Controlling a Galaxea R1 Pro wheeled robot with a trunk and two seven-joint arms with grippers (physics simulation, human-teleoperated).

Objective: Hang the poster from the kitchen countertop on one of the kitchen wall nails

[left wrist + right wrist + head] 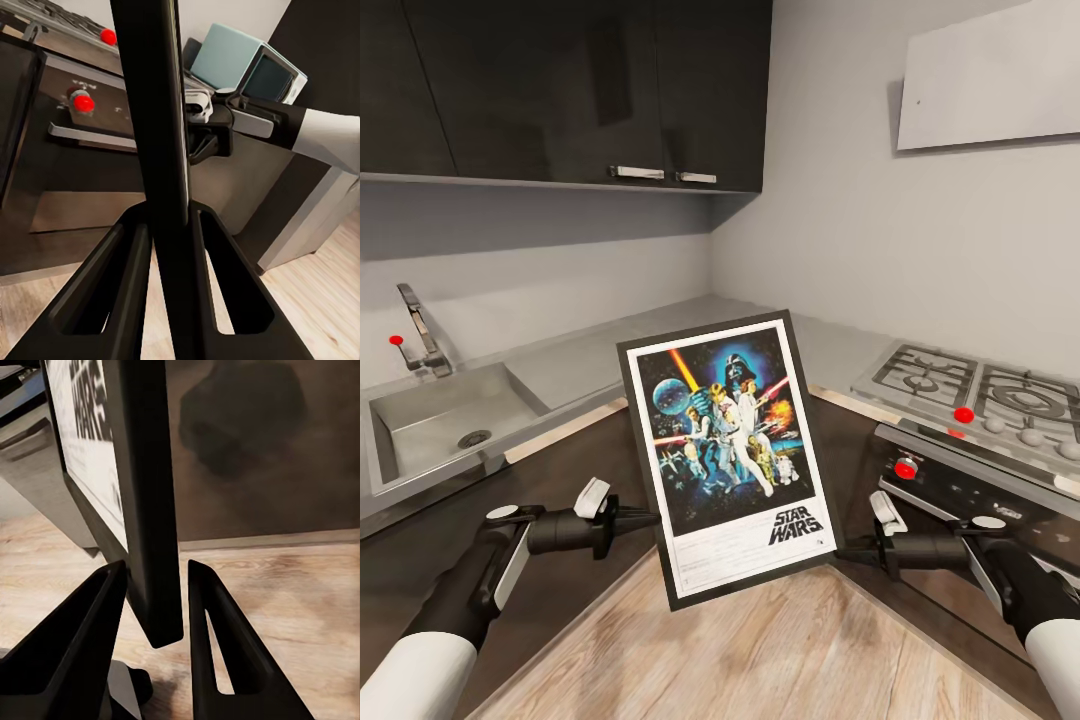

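The poster (725,450), black-framed with a white border, dark blue artwork and the STAR WARS logo, hangs upright and tilted in the air before the corner of the light grey kitchen countertop (580,365). My left gripper (650,518) is shut on its left edge; in the left wrist view the black frame edge (161,112) runs tight between both fingers (112,285). My right gripper (845,548) is at the poster's lower right corner. There the frame corner (146,510) sits between the fingers (214,645), and a thin gap shows beside one of them.
A steel sink (440,415) with a faucet (420,330) lies at the left. A gas hob (970,390) over an oven with red knobs (905,468) stands at the right. Dark upper cabinets (560,80) and a white hood (990,75) hang above. Wood floor (760,650) is below.
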